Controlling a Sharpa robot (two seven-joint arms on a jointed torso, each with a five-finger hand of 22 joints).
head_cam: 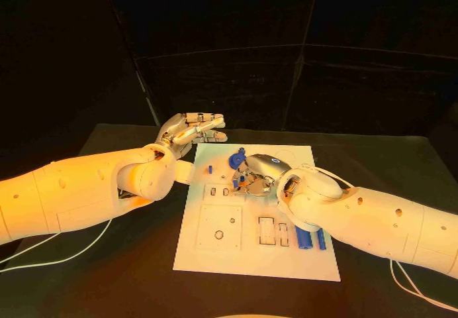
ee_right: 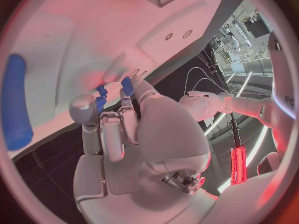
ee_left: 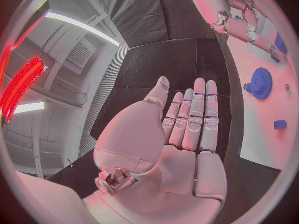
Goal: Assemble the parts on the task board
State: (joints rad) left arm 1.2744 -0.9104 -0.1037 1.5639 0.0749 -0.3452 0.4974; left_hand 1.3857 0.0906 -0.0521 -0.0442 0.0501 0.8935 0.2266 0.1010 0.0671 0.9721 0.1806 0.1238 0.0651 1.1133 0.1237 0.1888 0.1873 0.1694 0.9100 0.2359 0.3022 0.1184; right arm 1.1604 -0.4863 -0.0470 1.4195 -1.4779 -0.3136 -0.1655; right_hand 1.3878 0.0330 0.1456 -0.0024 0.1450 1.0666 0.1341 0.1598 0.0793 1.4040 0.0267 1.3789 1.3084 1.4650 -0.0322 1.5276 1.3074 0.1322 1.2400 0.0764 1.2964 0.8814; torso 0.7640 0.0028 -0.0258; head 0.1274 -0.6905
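Note:
The white task board [head_cam: 286,258] lies in the middle of the black table. My right hand [head_cam: 256,173] is bent down over its far half, fingers curled. Its fingertips [ee_right: 126,100] and thumb pinch a small blue part [ee_right: 99,98] close to the board's face; another small blue part [ee_right: 127,86] sits at a fingertip. A blue gear [head_cam: 235,161] stands on the board just beyond that hand, also the blue gear [ee_left: 261,83]. My left hand [head_cam: 191,129] is raised beyond the board's far left corner, fingers [ee_left: 194,114] straight, holding nothing.
Two long blue bars [head_cam: 311,238] lie at the board's right edge beside my right forearm; one blue bar [ee_right: 15,102] shows near the right hand. A small blue peg [head_cam: 210,169] stands by the board's left edge. White cables [head_cam: 57,248] trail over the table on both sides.

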